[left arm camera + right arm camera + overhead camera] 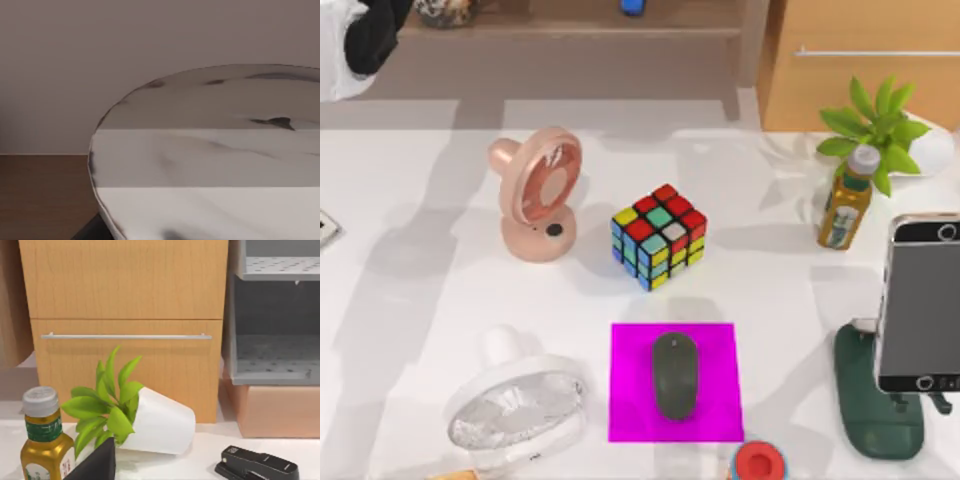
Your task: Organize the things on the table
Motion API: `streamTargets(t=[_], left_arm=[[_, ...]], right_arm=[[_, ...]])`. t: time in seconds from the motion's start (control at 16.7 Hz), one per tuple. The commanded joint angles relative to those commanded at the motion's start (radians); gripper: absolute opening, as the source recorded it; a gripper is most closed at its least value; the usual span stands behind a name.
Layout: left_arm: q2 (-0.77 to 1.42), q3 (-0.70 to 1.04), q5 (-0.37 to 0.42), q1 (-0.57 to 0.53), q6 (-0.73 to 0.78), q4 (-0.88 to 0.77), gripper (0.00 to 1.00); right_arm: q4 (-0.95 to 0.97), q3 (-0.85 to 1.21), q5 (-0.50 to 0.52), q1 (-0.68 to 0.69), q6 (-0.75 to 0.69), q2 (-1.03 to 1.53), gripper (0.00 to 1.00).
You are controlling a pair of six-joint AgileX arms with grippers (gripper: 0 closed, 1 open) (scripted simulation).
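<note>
1. The table (420, 300) is a wide white top, and the Rubik's cube (660, 237) stands near its middle; every place below is told from that cube.
2. The smartphone (920, 300) is well to the right of the cube and nearer the front edge. Its black screen faces up and it leans on a dark green stand (870, 410).
3. A white fan (515, 410) lies to the front-left of the cube, near the table's front edge.
4. A pink fan (535, 195) stands just to the left of the cube, apart from it.
5. A magenta mat (630, 400) lies flat directly in front of the cube.
6. A green plant (880, 125) in a white pot (932, 148) is far to the right of the cube and behind it; in the right wrist view the pot (160, 425) lies tipped on its side before a wooden cabinet (125, 315).
7. A yellow drink bottle (847, 205) stands to the right of the cube, just beside the plant.
8. The mouse (675, 375), dark grey and oval, rests on the mat in front of the cube, inside its edges.
9. A black stapler (257, 465) lies near the tipped pot; I cannot place it from the cube.
10. A red-capped item (758, 462) sits at the mat's front right corner, farther from the cube than the mouse.
11. For the left gripper and the right gripper, I cannot tell the state.
</note>
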State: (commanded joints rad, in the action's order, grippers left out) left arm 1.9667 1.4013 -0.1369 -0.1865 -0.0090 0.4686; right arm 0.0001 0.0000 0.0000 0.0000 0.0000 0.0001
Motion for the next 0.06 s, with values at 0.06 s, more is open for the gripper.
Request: streamTargets(t=[0.06], left_arm=[[0.000, 0.000, 0.000, 0.000, 0.000, 0.000, 1.00]], right_arm=[[0.000, 0.000, 0.000, 0.000, 0.000, 0.000, 1.00]])
